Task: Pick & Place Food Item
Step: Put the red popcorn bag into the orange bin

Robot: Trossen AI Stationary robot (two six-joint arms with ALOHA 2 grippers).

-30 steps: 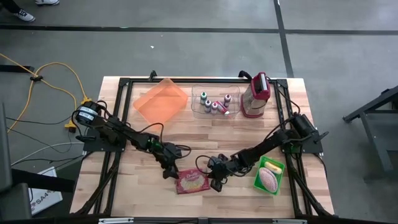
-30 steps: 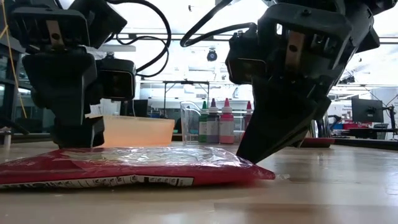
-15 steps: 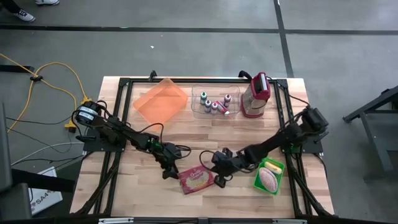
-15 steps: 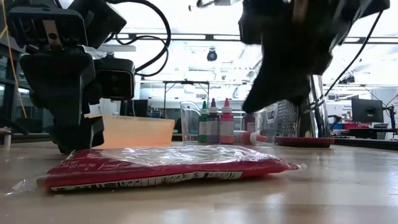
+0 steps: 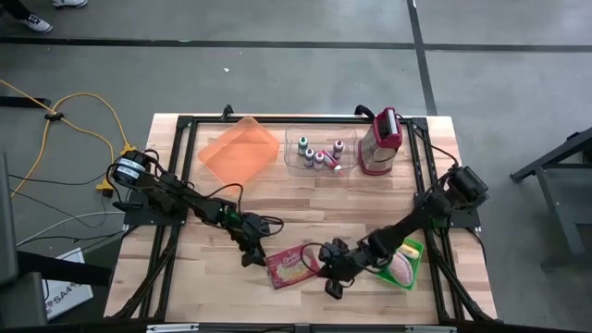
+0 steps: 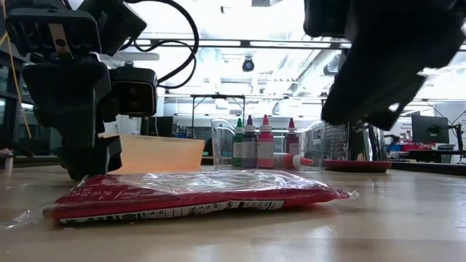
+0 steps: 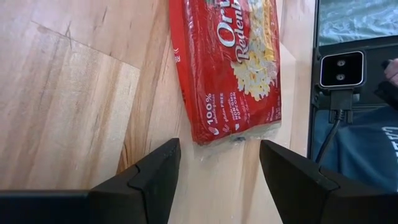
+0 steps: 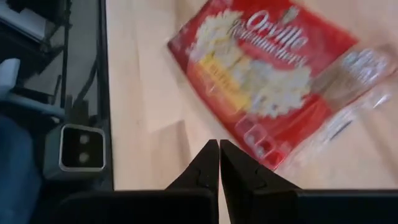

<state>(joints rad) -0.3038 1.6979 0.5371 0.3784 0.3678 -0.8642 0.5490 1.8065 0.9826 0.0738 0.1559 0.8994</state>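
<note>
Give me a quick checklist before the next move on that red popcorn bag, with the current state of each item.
1. Popcorn bag lying flat on the table: ok.
2. Bag free of both grippers: ok, neither grips it.
3. Left gripper open, bag's end just ahead of its fingers: ok.
4. Right gripper shut and beside the bag, off it: ok.
5. Orange tray empty: ok.
6. Green bin free for the bag: not ok, something pale already fills it.

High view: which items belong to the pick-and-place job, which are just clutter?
Job:
- red popcorn bag
- left end effector, open beside it
- right end effector, shut

Lying about:
- orange tray
- bottle bin
- green basket
- red grater
</note>
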